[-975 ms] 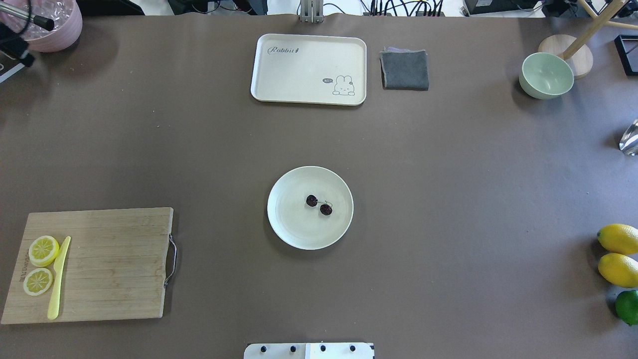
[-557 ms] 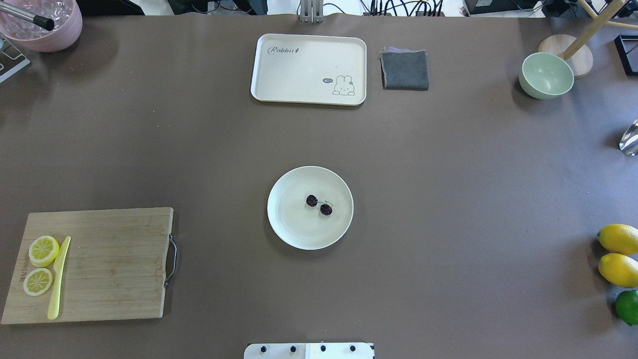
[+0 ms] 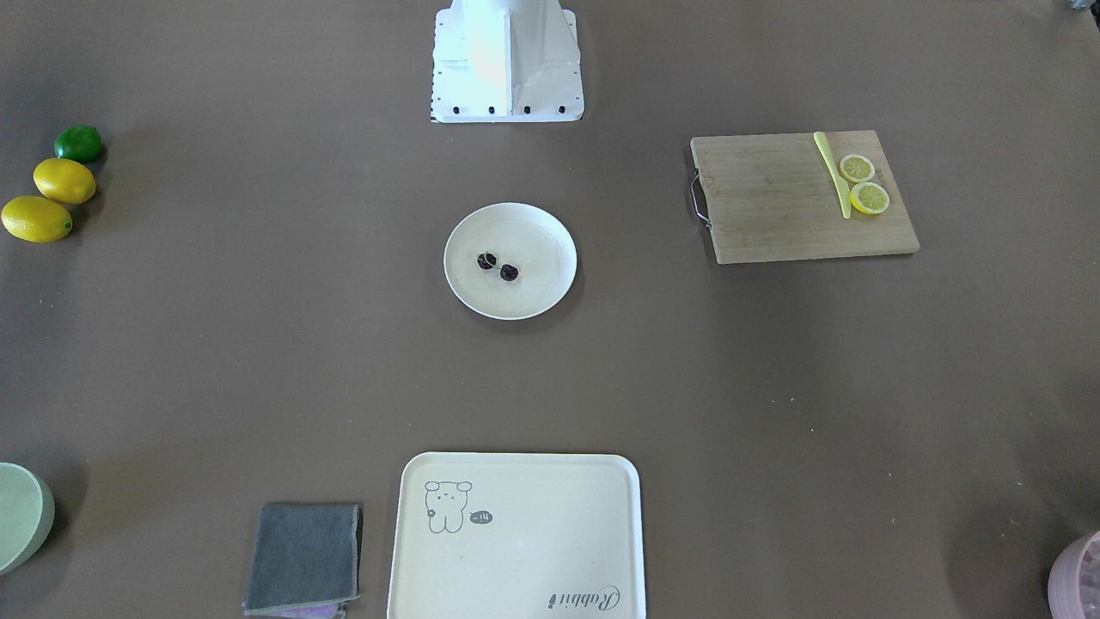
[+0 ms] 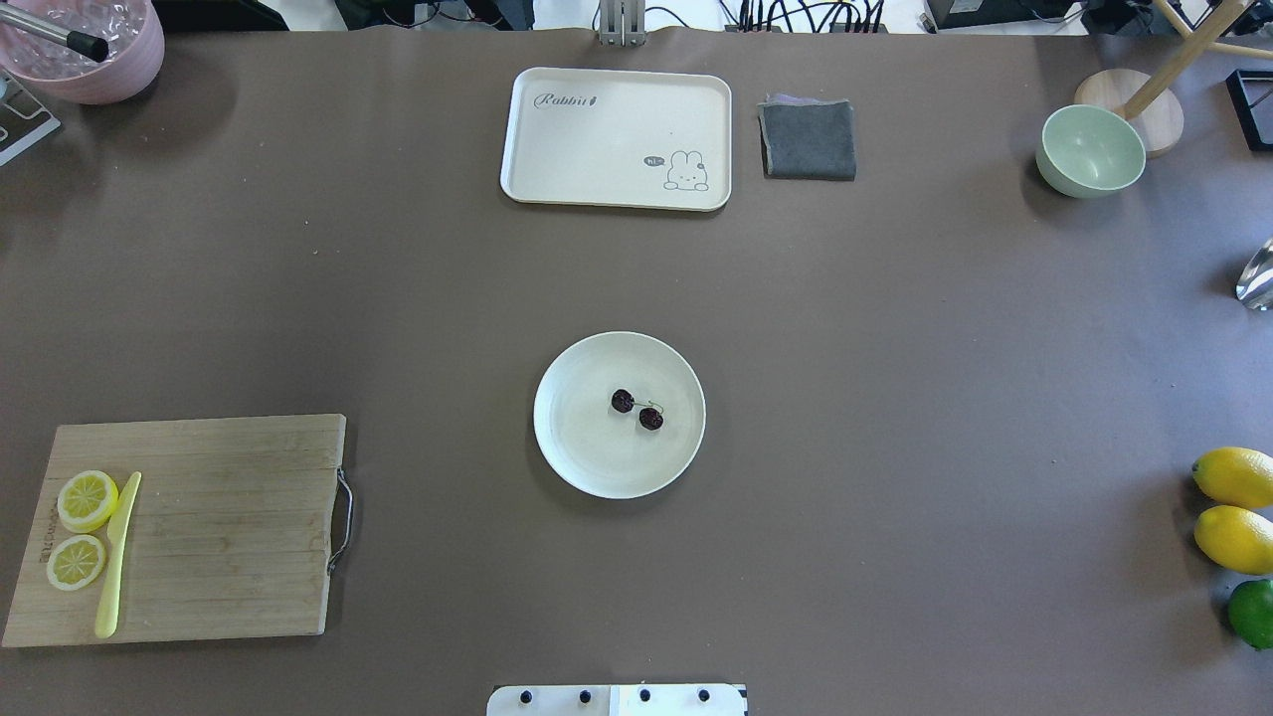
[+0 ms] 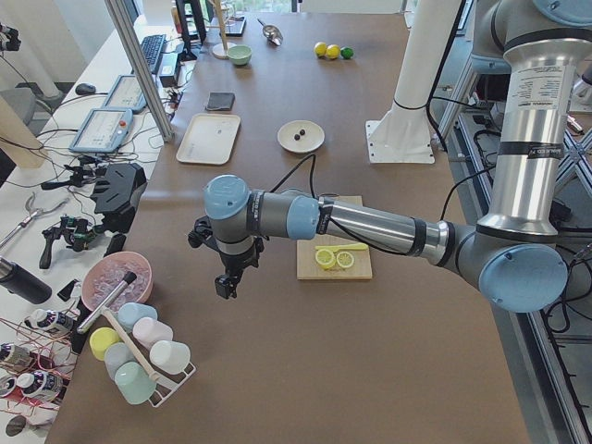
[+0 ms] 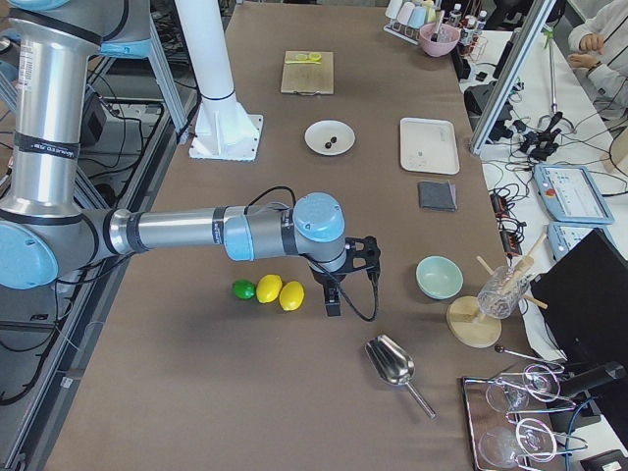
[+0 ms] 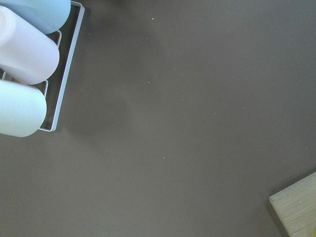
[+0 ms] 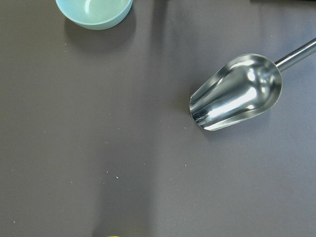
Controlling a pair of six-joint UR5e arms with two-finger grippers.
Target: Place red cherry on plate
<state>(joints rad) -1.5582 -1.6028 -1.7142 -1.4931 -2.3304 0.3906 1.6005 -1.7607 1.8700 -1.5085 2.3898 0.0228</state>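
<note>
The left arm [image 5: 370, 227] and right arm [image 6: 177, 231] are brushed silver tubes with pale blue joint caps and black rings. A black cable [image 5: 310, 157] loops to the black left gripper [image 5: 225, 289]; the right gripper [image 6: 334, 302] is black too. The white pedestal [image 3: 507, 60], top centre, shows dark screws.

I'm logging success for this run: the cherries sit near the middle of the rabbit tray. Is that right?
Not quite. The red cherries sit near the middle of the round plate, not on the tray. The overhead exterior view shows it.
</note>
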